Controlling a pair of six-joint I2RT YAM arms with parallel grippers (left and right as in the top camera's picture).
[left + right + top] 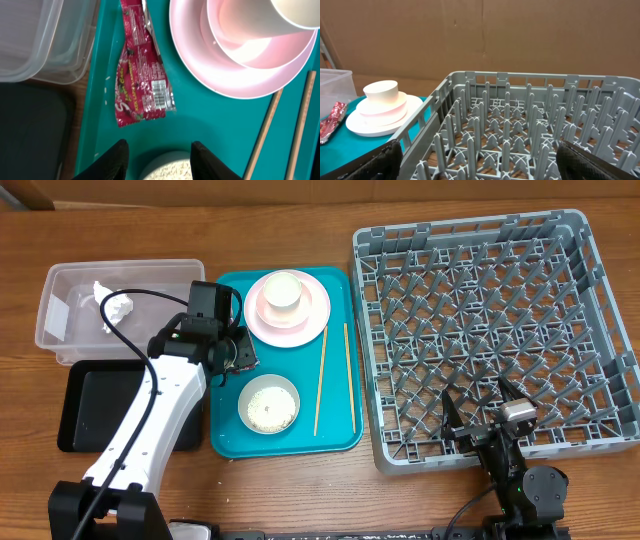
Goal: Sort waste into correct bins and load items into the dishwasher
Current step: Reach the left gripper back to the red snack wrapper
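Viewing overhead: tissue wad (112, 304) lies in clear tub (52, 330); left gripper (238, 355) hangs over teal tray (335, 420). Left wrist: fingers (116, 159) apart, empty; red wrapper (140, 75) flat on tray beside pink plate (186, 55). Right wrist: right gripper (482, 161) spread wide, empty, above grey rack (520, 115).

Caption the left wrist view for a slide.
Left gripper open above the teal tray, red snack wrapper lying beside the pink plate and chopsticks.
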